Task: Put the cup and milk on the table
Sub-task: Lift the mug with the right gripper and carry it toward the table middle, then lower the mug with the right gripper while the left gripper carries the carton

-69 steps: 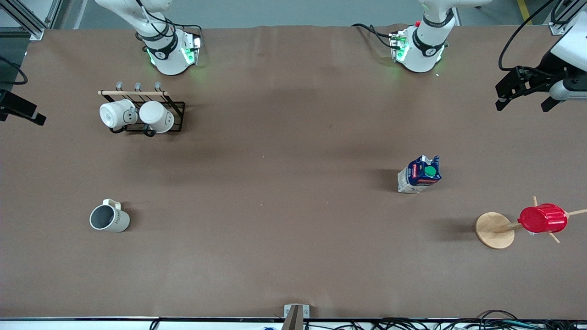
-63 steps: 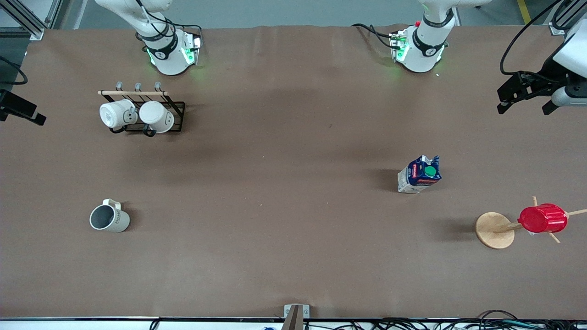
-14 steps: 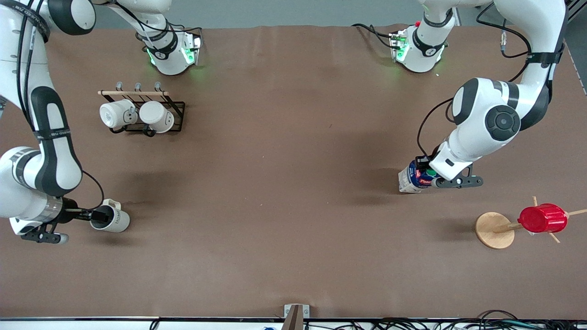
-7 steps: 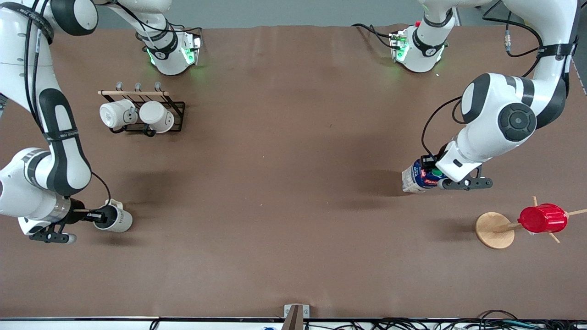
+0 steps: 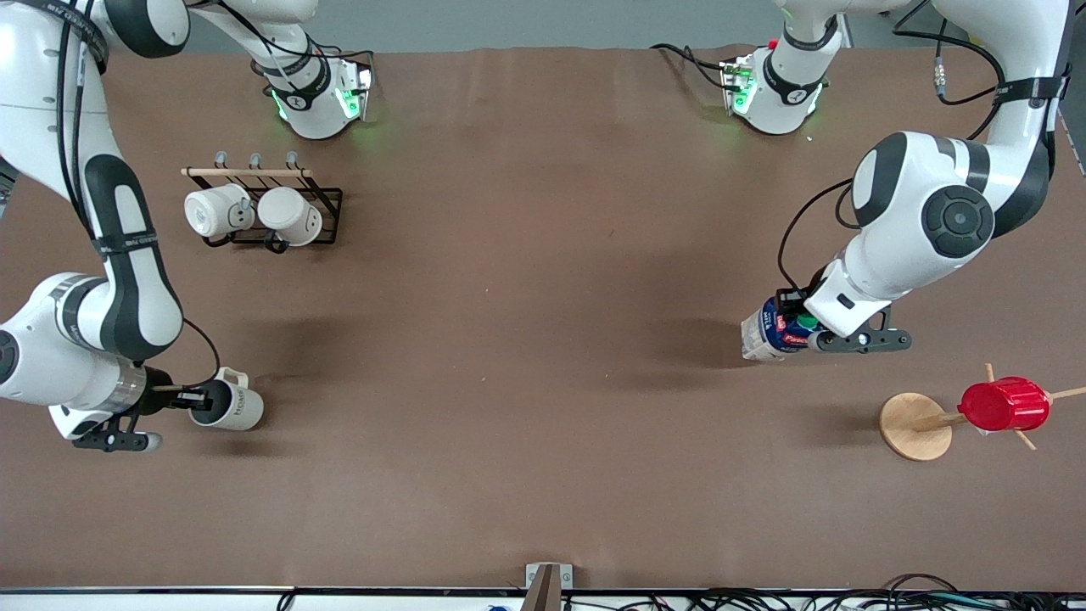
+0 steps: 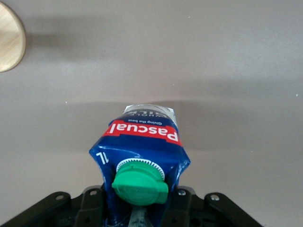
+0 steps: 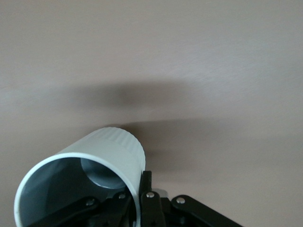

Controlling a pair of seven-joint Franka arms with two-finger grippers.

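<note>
1. Right now both arms look to be mid-carry, each with its thing in hand and neither set down at a final spot yet, as far as I can judge.
2. Starting at the right arm's end of the bench (image 5: 526,475), the right claw (image 5: 193,399) is pinched onto the rim of the cup (image 5: 231,406), one finger inside the wall and one outside; the cup sits nearer the front camera than the black mug rack (image 5: 270,208) with its two white mugs.
3. Faint lettering on the cup's side looks like "HOME", though I would not swear to it.
4. Toward the left arm's end, the left claw (image 5: 802,327) is closed on the top of the milk (image 5: 768,333), up by the green cap (image 6: 140,187); the carton is near the wooden stand (image 5: 915,426) carrying the red cup (image 5: 1004,404).
5. Its red band reads "Pascual", with "1L" on the blue.
6. Whether either thing is clear of the bench I cannot tell.
7. Next, I'd guess, each wants lowering upright and the grip released gently so nothing tips.
</note>
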